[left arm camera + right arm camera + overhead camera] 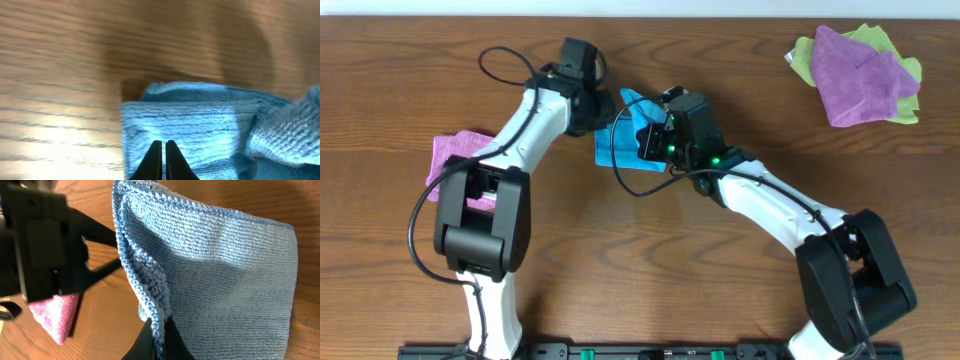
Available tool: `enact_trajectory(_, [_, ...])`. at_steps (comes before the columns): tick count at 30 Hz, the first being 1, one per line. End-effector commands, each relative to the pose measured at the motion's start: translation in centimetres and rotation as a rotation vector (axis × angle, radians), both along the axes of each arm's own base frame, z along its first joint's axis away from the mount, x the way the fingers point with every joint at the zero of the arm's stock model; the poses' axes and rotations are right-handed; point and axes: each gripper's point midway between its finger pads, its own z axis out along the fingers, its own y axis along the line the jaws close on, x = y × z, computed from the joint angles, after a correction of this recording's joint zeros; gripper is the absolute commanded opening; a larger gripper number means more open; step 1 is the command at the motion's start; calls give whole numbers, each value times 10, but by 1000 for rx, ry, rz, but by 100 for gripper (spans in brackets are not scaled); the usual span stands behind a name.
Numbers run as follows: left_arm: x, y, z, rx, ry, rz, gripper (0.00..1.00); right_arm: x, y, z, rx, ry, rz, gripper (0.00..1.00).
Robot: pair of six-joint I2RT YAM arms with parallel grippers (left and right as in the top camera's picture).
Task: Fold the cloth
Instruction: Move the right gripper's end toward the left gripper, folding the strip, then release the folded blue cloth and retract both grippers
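The cloth [618, 145] sits partly doubled in the middle of the table [740, 80], one edge raised by the right gripper [159, 330], pinched tight on it. The left gripper [162, 145] is closed too (tips on the cloth, grip unclear). Likely mid-fold; next, carry the edge across squarely.

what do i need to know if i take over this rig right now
Left gripper: jaws shut, tips over the cloth; whether they pinch it is unclear.
Right gripper: jaws shut on the cloth's edge, that part lifted.
Cloth: between the two grippers, bunched, layers overlapping.
Done: fold begun, not flat.
Left: lay the lifted edge across, square it, release.
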Motion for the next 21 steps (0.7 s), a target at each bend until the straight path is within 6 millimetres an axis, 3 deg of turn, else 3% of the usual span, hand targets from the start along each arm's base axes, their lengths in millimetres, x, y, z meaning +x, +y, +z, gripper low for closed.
enact_trajectory(1, [12,11,11,29,-32,6,6,4,4,16,-3,-49,2,1])
enact_trajectory(8, [27,42,35,67,-58,70,6,6,11,14,-16,-56,1,1])
enact_trajectory(14, [29,58,55,68,-92,93,6,18,32,7,-20,-51,23,1])
enact_trajectory(21, [28,78,77,64,-124,133,6,16,54,-21,-72,13,72,1])
